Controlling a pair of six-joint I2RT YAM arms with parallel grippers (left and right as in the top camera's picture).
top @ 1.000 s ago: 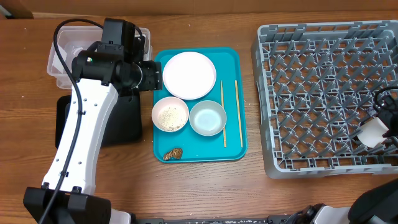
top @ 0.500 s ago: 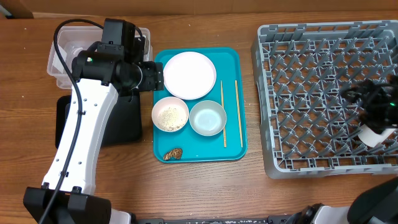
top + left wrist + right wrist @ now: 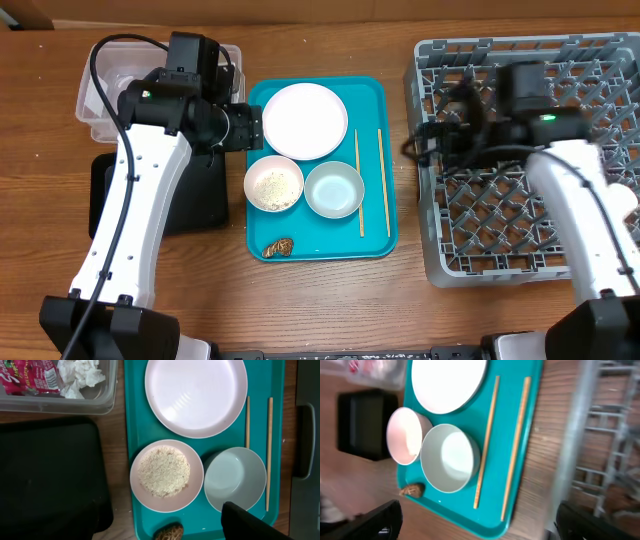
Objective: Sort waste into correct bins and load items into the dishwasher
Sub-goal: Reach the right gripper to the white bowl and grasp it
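Observation:
A teal serving tray holds a round white plate, a white bowl of rice grains, a pale grey bowl, two chopsticks and a brown scrap. My left gripper is open and empty at the tray's left edge; one finger shows in its wrist view. The clear tub holds the red wrapper and the tissue. My right gripper is open and empty above the grey rack's left edge, by the tray. The cup is partly hidden.
The black tray lies left of the teal tray, partly under my left arm. My right arm crosses the rack. Bare wooden table lies in front of the tray.
My right arm has swung from the rack's right side to its left edge, toward the tray. The white cup seen by it earlier is now partly hidden. The left arm has not moved.

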